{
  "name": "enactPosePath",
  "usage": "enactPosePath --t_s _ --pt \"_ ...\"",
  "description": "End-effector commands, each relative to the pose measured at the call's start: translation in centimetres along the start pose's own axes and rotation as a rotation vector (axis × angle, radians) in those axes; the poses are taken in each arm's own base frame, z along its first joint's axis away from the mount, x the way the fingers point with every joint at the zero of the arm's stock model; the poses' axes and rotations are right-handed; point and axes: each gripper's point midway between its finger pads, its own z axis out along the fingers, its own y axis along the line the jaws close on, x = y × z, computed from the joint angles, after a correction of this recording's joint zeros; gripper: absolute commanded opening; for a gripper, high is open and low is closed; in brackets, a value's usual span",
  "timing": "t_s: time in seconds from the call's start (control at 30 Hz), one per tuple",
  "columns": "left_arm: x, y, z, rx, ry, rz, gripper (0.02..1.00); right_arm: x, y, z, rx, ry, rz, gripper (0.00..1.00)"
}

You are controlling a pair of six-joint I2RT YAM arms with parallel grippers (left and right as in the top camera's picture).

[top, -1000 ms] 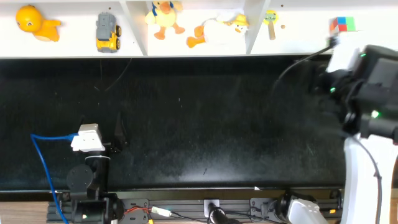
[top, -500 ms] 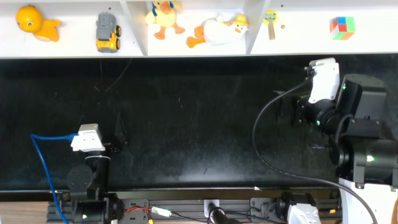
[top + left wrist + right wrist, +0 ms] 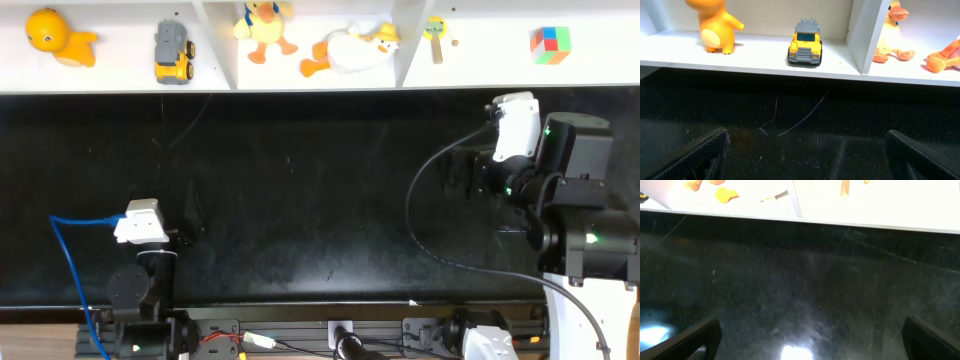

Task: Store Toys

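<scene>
Toys sit in a white shelf (image 3: 320, 82) along the far edge of the black table: an orange duck (image 3: 58, 38), a yellow truck (image 3: 173, 52), a yellow plush duck (image 3: 264, 28), a white plush duck (image 3: 350, 50), a small wooden toy (image 3: 436, 32) and a coloured cube (image 3: 550, 42). My left gripper (image 3: 190, 215) rests low at the near left, open and empty (image 3: 807, 165), facing the orange duck (image 3: 715, 25) and the truck (image 3: 806, 44). My right gripper (image 3: 467, 175) hovers over the mat in front of the shelf's right end, open and empty (image 3: 810, 347).
A blue cable (image 3: 70, 260) loops beside the left arm's base. A black cable (image 3: 425, 230) arcs from the right arm across the mat (image 3: 320, 200). White dividers (image 3: 864, 35) split the shelf into compartments.
My right arm has drawn back from the cube's compartment at the far right, moving left and toward the near side. The cube now stands uncovered. The left arm is still.
</scene>
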Motion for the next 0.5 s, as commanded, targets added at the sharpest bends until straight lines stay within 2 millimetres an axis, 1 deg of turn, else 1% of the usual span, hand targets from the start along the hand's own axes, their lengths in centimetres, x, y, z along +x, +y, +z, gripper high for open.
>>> enactPosePath --t_s 0.03,0.23,0.37,0.5 --pt "0.0 -0.1 0.0 0.004 -0.008 -0.017 0.998 -0.4 0.6 -1.5 0.001 -0.051 -0.014 0.996" --pt "0.0 -0.1 0.0 0.004 -0.008 -0.018 0.998 -0.1 1.4 -3.8 0.008 -0.132 -0.04 0.996" --pt "0.0 -0.1 0.0 0.004 -0.008 -0.017 0.998 0.8 2.0 -5.6 0.012 -0.196 -0.06 0.996" --pt "0.0 -0.1 0.0 0.004 -0.008 -0.017 0.998 1.6 2.0 -6.4 0.043 -0.291 -0.123 0.996"
